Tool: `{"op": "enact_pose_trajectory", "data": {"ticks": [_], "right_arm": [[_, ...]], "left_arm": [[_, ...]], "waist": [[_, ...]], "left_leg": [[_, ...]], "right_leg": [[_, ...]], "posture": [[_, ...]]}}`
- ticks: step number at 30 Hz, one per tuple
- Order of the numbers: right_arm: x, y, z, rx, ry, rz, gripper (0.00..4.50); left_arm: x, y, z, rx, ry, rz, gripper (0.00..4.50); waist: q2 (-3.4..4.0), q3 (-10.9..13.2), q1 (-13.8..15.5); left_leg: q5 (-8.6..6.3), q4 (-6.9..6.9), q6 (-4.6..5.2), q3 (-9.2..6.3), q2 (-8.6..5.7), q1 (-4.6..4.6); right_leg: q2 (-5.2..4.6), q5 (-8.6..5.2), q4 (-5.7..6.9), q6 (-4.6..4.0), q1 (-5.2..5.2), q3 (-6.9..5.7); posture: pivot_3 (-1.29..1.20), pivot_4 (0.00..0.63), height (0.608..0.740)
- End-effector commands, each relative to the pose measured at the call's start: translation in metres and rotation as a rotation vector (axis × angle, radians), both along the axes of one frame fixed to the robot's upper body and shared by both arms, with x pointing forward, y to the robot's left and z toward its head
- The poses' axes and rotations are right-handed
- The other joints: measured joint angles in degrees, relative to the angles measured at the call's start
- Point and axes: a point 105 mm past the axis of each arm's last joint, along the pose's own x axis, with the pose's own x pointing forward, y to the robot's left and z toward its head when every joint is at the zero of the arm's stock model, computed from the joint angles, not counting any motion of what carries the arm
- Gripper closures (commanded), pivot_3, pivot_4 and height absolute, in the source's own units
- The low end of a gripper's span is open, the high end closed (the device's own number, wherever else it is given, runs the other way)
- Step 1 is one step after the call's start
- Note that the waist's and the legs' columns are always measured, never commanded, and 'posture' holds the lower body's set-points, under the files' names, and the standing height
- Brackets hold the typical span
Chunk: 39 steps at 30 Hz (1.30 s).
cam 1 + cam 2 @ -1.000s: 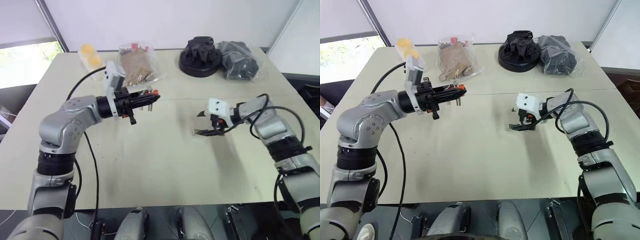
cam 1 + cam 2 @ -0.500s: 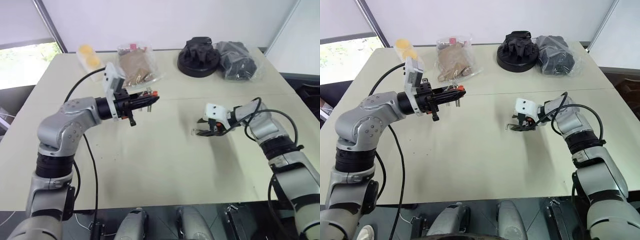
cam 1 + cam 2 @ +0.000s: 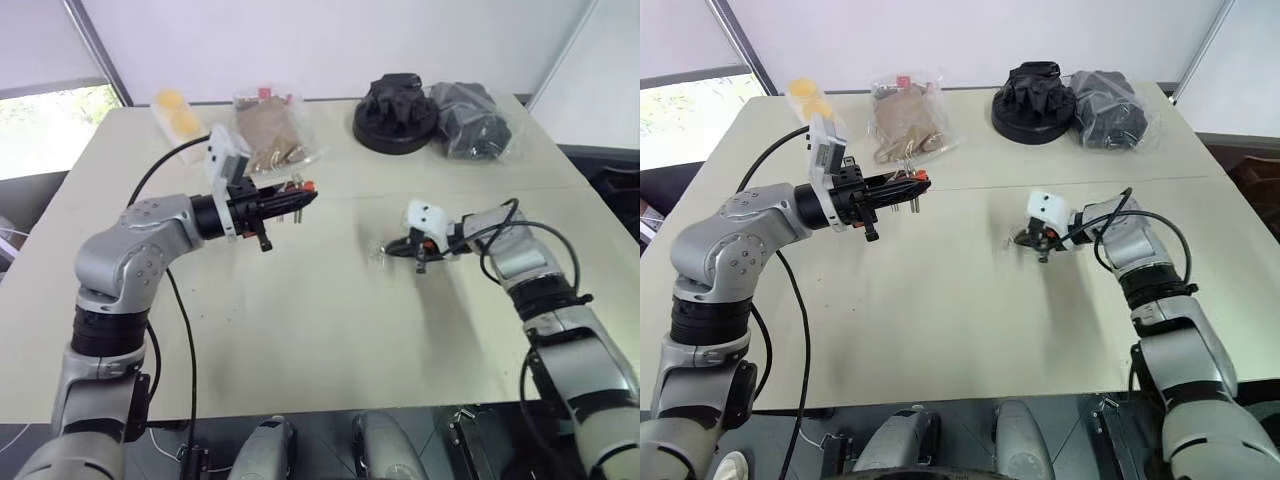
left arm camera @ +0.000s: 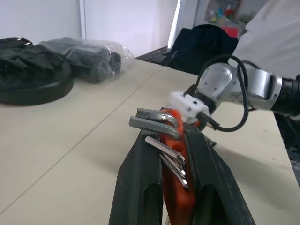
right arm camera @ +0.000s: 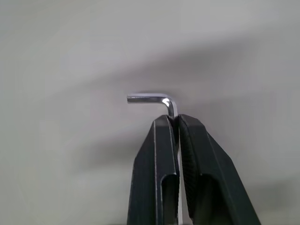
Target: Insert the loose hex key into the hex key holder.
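While the left gripper (image 4: 171,140) clamps the holder (image 4: 177,187) above the table (image 3: 300,330), right gripper (image 5: 172,123) pinches the key (image 5: 154,100), bent end protruding past the fingertips.

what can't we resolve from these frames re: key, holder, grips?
- Loose hex key: right wrist view shows its bent end; the long shank is hidden between the right gripper fingers. In the head views it is too small to trace.
- Hex key holder: the left gripper fingers cover its sides; the free slot can't be told. Its lower end is cut off by the frame edge.
- Contents of the clear bags at the table's far side: unclear.
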Motion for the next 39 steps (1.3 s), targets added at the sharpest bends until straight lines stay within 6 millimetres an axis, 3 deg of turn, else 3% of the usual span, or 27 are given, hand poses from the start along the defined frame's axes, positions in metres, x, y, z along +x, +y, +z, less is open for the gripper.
{"op": "enact_pose_trajectory", "data": {"ticks": [1, 6, 11, 18, 24, 34, 39], "right_arm": [[0.013, 0.009, 0.082, 0.187, -0.364, -0.083, 4.48], [0.009, 0.025, 0.148, 0.494, -0.562, -0.195, 4.48], [-0.015, 0.048, 0.182, 0.853, -0.480, -0.153, 4.48], [-0.045, 0.072, 0.185, 1.006, -0.351, -0.014, 4.48], [-0.059, 0.087, 0.183, 0.998, -0.366, 0.055, 4.48], [-0.066, 0.105, 0.171, 0.980, -0.390, 0.088, 4.48], [-0.066, 0.109, 0.176, 0.993, -0.422, 0.084, 4.48]], "left_arm": [[-0.001, 0.002, 0.015, -0.021, -0.063, 0.010, 4.50], [0.001, 0.003, 0.015, -0.026, -0.064, 0.017, 4.50], [0.007, 0.007, 0.018, -0.037, -0.077, 0.055, 4.50], [0.016, 0.013, 0.020, -0.049, -0.092, 0.094, 4.50], [0.020, 0.012, 0.026, -0.067, -0.107, 0.102, 4.50], [0.023, 0.002, 0.032, -0.097, -0.118, 0.089, 4.50], [0.022, -0.001, 0.032, -0.097, -0.115, 0.079, 4.50]], "waist": [[0.00, 0.00, 0.12], [0.00, 0.00, 0.24], [0.00, 0.00, 0.13], [0.01, 0.00, 0.23], [0.01, 0.00, 0.08], [0.01, 0.00, 0.07], [0.01, 0.00, 0.06]], "left_leg": [[0.00, 0.00, 0.00, -0.02, 0.00, 0.00], [0.00, 0.03, 0.00, -0.03, -0.04, -0.03], [0.00, 0.01, -0.01, -0.07, -0.02, -0.03], [0.01, 0.01, -0.01, -0.09, -0.05, -0.03], [0.00, -0.01, 0.00, -0.09, -0.05, -0.02], [0.00, -0.02, 0.00, -0.08, -0.05, -0.02], [0.00, -0.02, -0.01, -0.08, -0.05, -0.02]], "right_leg": [[-0.01, 0.00, 0.01, 0.00, -0.01, 0.00], [-0.05, 0.00, -0.01, 0.00, 0.01, -0.02], [-0.03, 0.00, 0.02, 0.00, 0.00, -0.01], [-0.05, 0.00, 0.07, 0.00, 0.00, -0.02], [-0.04, 0.00, 0.11, 0.01, -0.03, -0.01], [-0.02, 0.00, 0.16, 0.01, -0.07, -0.01], [-0.02, 0.00, 0.17, 0.01, -0.08, -0.02]], "posture": [[0.00, 0.150, 0.740], [0.00, 0.150, 0.740], [0.00, 0.150, 0.740], [0.00, 0.150, 0.740], [0.00, 0.150, 0.740], [0.00, 0.150, 0.740], [0.00, 0.150, 0.740]]}}
